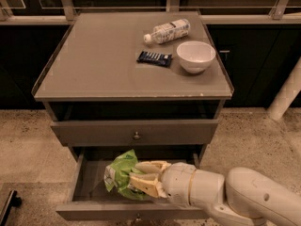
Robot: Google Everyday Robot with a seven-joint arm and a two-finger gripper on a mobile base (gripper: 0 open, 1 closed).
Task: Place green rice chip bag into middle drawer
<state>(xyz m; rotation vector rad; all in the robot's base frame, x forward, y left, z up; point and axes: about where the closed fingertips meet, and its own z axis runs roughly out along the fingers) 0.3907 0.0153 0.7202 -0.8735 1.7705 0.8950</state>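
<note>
Looking down on a grey cabinet (103, 65) with a flat matte top. Up there, toward the upper right of the frame: a plastic bottle (167, 30) lying on its side, a white bowl (196, 56) just below it, and a dark-blue snack bar (154, 58) just left of the bowl. All three well apart from the action lower down.

Under the top, a dark open gap, then the upper drawer (94, 133), pushed shut, little round knob in the middle. Below that, the middle drawer (89, 185) pulled out, bottom centre of the frame.

Coming in from the lower right: a chunky white arm (235, 197), with the gripper (134, 174) down at the open drawer, tan fingers (150, 166) clamped on the green rice chip bag (118, 169). Bag sitting within the drawer's outline, left of centre. Can't tell whether it's touching the drawer bottom.

Speckled beige floor (23, 140) on both sides, dark cabinets behind, metal rails along the top edge, a pale post (287, 95) at the far right.
</note>
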